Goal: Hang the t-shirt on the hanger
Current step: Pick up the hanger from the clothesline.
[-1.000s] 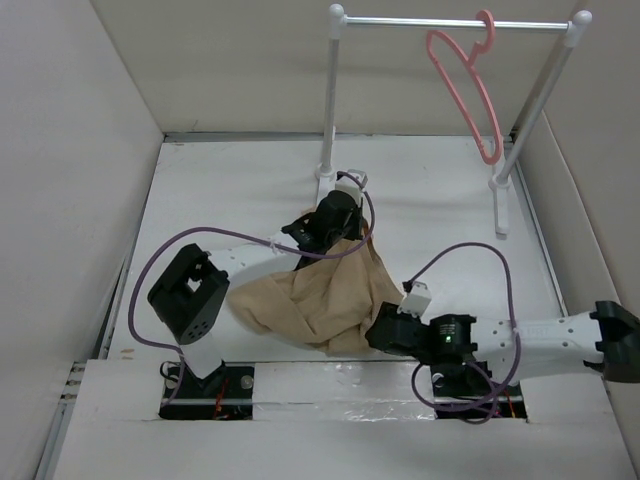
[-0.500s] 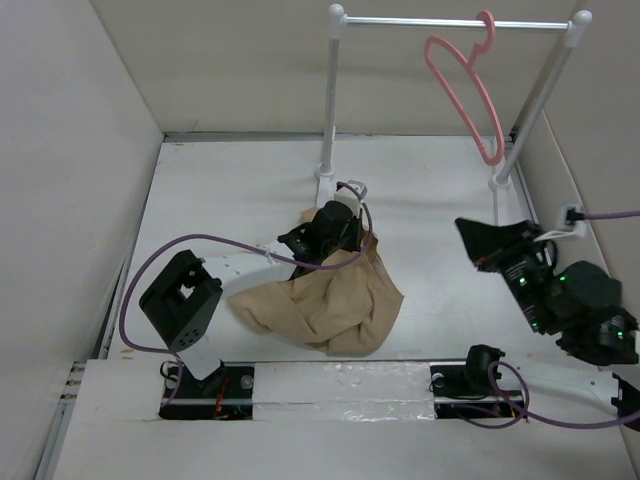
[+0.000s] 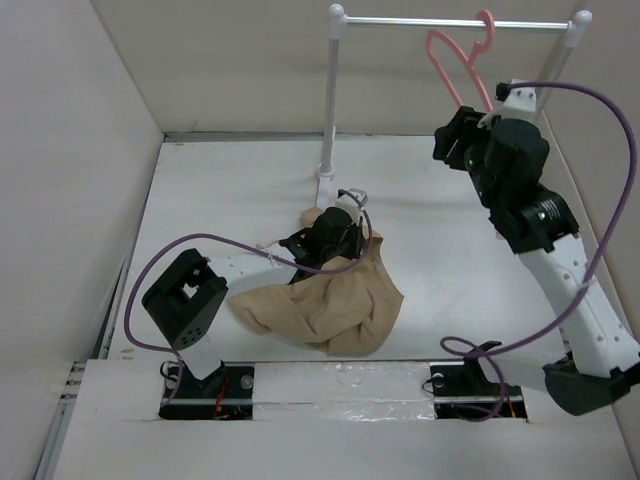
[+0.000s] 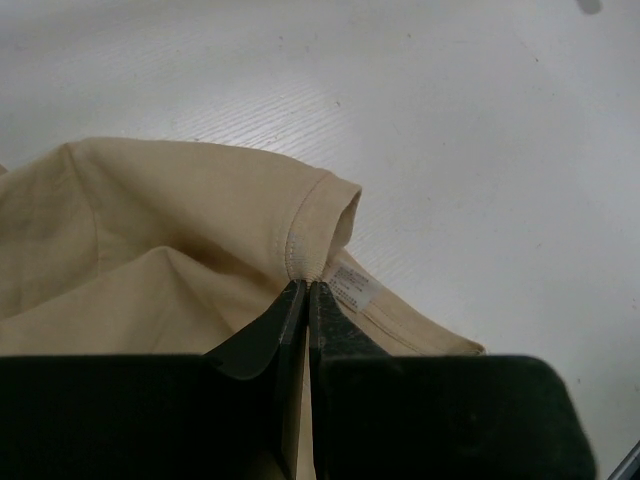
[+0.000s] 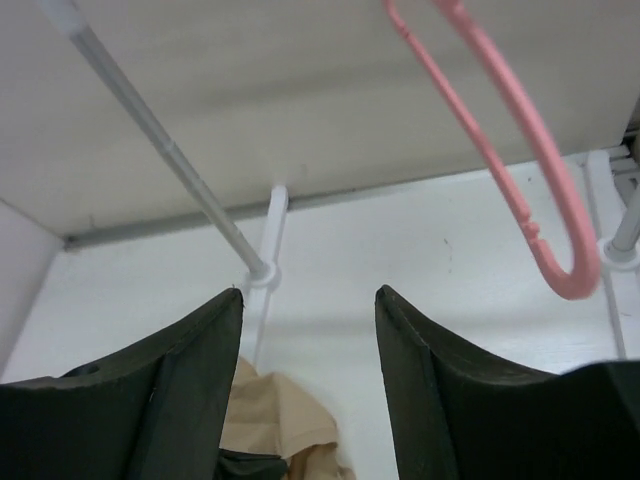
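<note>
Right end effector [image 5: 308, 298] has swung up to the far hanger [image 5: 570, 290], half open and empty; a nudge could unhook it. Left end effector [image 4: 306, 288] pinches the t-shirt [image 4: 180, 220] edge.

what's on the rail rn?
Only the hanger, hooked near the right end of the rail; the right arm hides its lower half from above. The t-shirt lies on the table, pinched by the left gripper.
</note>
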Robot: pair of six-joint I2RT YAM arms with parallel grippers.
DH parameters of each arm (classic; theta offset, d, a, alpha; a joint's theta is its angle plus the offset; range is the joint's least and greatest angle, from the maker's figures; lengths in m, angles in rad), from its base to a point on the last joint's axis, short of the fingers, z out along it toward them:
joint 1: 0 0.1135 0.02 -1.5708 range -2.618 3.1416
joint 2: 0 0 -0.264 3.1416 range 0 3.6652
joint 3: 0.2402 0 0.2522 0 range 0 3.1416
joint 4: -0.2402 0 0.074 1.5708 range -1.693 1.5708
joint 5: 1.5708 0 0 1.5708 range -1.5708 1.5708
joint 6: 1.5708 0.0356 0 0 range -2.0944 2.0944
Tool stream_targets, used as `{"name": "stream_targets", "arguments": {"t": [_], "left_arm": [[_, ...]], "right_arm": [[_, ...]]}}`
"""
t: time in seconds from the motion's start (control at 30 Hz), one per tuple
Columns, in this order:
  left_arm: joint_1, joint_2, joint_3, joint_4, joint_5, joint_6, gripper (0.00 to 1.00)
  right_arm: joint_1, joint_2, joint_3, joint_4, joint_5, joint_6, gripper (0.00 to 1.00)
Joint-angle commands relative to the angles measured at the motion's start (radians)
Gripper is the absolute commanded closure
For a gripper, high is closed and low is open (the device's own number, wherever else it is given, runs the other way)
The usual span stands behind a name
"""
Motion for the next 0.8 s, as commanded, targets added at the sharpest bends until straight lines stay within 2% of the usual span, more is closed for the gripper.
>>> {"name": "stream_targets", "arguments": {"t": [0.0,0.03,0.1,0.13,0.17,0.23,0.3,0.33,0.4,0.43,0.53,0.63,0.77], "left_arm": [[-0.008,-0.036,-0.007,0.048,0.014,0.009,1.0],[-0.008,-0.031,-0.005,0.052,0.019,0.01,1.0],[-0.008,-0.025,0.002,0.052,0.02,0.013,1.0],[-0.008,-0.02,0.002,0.052,0.025,0.015,1.0],[-0.008,-0.022,0.001,0.052,0.026,0.015,1.0],[-0.008,-0.025,-0.002,0.054,0.029,0.015,1.0],[-0.008,-0.029,-0.014,0.059,0.032,0.015,1.0],[-0.008,-0.035,-0.018,0.06,0.037,0.015,1.0],[-0.008,-0.039,-0.028,0.06,0.042,0.013,1.0],[-0.008,-0.04,-0.03,0.065,0.042,0.012,1.0],[-0.008,-0.039,-0.036,0.065,0.034,0.015,1.0],[-0.008,-0.039,-0.037,0.059,0.032,0.018,1.0],[-0.008,-0.04,-0.041,0.062,0.028,0.022,1.0]], "right_arm": [[-0.14,0.025,0.151,-0.06,-0.202,-0.036,0.43],[-0.174,0.062,0.188,-0.072,-0.312,-0.034,0.61],[-0.231,0.106,0.293,-0.121,-0.411,-0.045,0.71],[-0.261,0.161,0.33,-0.152,-0.411,-0.054,0.89],[-0.261,0.182,0.362,-0.193,-0.372,-0.068,0.95],[-0.292,0.212,0.387,-0.203,-0.233,-0.073,1.0],[-0.33,0.234,0.369,-0.182,-0.209,-0.067,1.0],[-0.35,0.242,0.346,-0.169,-0.228,-0.057,0.97],[-0.393,0.259,0.322,-0.129,-0.236,-0.03,0.76],[-0.404,0.265,0.299,-0.113,-0.245,-0.028,0.57],[-0.447,0.317,0.295,-0.083,-0.273,-0.016,0.35],[-0.472,0.384,0.334,-0.097,-0.334,-0.024,0.3],[-0.472,0.412,0.331,-0.071,-0.362,-0.037,0.32]]}}
